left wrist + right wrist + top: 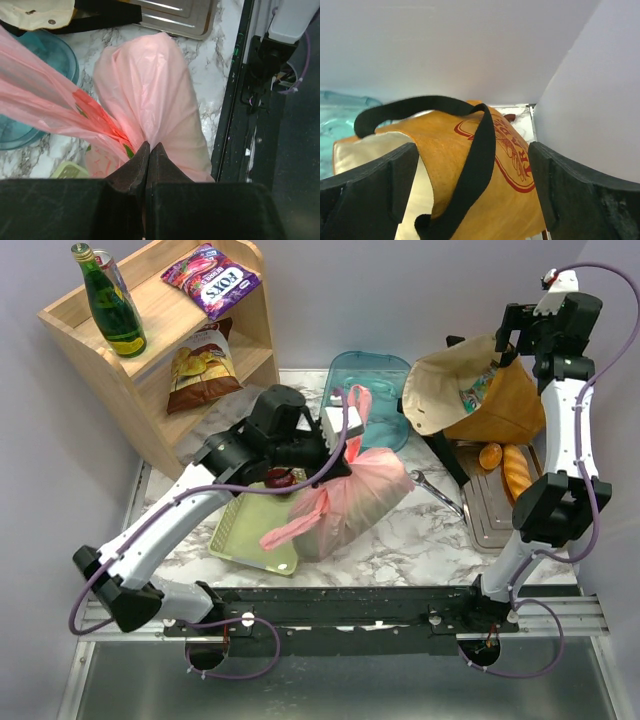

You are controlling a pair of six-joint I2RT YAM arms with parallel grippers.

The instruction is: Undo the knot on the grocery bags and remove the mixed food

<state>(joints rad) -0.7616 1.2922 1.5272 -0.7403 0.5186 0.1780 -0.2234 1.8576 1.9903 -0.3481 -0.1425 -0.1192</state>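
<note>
The thin pink plastic bag (350, 502) hangs full above the middle of the table; it also shows in the left wrist view (150, 90). My left gripper (335, 455) is shut on its gathered top (149, 146). A stretched strip of pink plastic (358, 405) runs away from the jaws. Red-orange and green pieces (102, 122) show through the plastic. The knot itself is hidden by the jaws. The mustard tote (495, 400) stands at the back right, cream lining showing. My right gripper (510, 340) is open over the tote's top (472, 150); the tote's black strap (475, 170) runs between the fingers.
A small orange (490, 455) and a long yellow piece (517, 470) lie on a metal tray (488, 515). A green tray (250, 530) with a dark red fruit (280, 478), a teal container (370, 375) and a wooden shelf (150, 350) stand nearby.
</note>
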